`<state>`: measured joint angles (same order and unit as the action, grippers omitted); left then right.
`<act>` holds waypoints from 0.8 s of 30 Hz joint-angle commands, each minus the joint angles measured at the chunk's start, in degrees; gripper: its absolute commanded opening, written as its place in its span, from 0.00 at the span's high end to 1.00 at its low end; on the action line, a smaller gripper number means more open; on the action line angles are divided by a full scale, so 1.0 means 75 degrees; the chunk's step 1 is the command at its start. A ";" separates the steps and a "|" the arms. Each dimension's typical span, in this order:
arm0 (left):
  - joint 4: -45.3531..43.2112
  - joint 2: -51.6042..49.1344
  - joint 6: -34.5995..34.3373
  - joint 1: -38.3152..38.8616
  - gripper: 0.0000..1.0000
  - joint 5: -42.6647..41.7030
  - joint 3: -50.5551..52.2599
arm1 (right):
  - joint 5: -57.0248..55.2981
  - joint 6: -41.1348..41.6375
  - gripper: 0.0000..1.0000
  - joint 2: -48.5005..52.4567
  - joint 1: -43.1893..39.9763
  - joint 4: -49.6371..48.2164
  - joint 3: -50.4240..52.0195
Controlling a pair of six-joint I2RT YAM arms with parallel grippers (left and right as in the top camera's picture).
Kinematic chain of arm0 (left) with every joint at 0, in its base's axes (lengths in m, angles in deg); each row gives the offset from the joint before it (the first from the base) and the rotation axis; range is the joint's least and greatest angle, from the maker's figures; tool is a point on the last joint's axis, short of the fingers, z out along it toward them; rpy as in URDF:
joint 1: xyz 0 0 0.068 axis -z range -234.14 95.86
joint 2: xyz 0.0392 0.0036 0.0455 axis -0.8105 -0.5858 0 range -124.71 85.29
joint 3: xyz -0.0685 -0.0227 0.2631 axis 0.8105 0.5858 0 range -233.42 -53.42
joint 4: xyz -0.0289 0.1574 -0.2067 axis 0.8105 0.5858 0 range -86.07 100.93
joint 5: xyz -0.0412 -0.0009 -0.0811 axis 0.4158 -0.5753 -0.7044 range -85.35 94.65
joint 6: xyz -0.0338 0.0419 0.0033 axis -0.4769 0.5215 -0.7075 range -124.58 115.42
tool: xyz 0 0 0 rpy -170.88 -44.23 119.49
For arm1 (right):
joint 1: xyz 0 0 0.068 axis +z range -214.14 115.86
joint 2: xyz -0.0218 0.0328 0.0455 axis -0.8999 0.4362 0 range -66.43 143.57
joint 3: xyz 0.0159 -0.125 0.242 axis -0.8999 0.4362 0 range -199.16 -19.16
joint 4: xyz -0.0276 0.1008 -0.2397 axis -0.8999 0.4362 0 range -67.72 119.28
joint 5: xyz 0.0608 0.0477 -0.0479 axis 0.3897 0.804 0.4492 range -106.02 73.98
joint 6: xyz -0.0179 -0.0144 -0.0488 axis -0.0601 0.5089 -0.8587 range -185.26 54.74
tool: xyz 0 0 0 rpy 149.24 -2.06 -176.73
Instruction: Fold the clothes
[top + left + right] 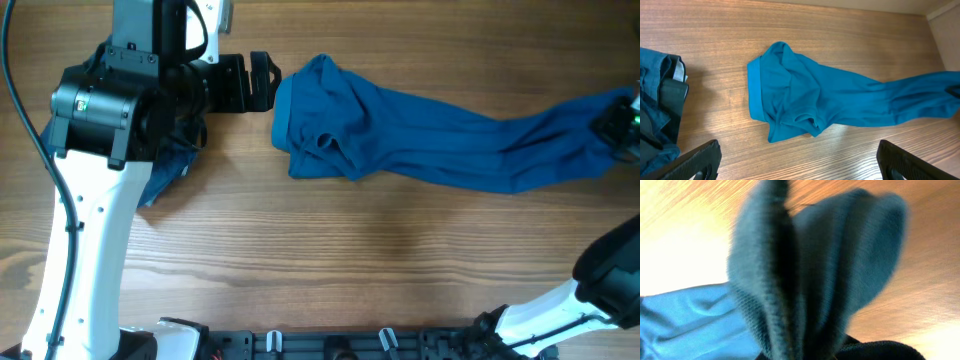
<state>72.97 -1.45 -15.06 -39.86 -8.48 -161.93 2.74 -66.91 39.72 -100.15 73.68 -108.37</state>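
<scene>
Blue short-sleeved shirt of soft fabric (400,135) lies crumpled and stretched long across the far part of the brown wooden surface (350,260); its bunched sleeve end is near my left claw (268,82), which is released, fingers wide apart; my right claw (618,125) is clenched on the shirt's other end at the right edge, pinching the fabric into a raised fold. A darker blue garment (165,178) lies heaped under my left arm, apart from the shirt.
</scene>
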 commanded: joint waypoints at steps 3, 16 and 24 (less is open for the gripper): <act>0.0032 0.0015 0.0143 0.0009 0.01 0.0099 -0.0099 | -0.1029 0.1093 0.96 -0.0023 0.1915 0.0061 0.0714; 0.0146 0.0015 0.0143 0.0009 0.00 0.0096 -0.0099 | -0.1658 0.3153 0.96 0.0370 0.5482 -0.0828 0.1212; 0.0146 0.0015 0.0143 0.0009 0.00 0.0073 -0.0099 | -0.1233 0.3410 0.62 0.0731 0.6035 -0.0889 0.1209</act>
<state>74.06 -1.45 -15.06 -39.86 -8.48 -161.93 -8.56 -42.63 44.70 -55.17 66.79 -99.69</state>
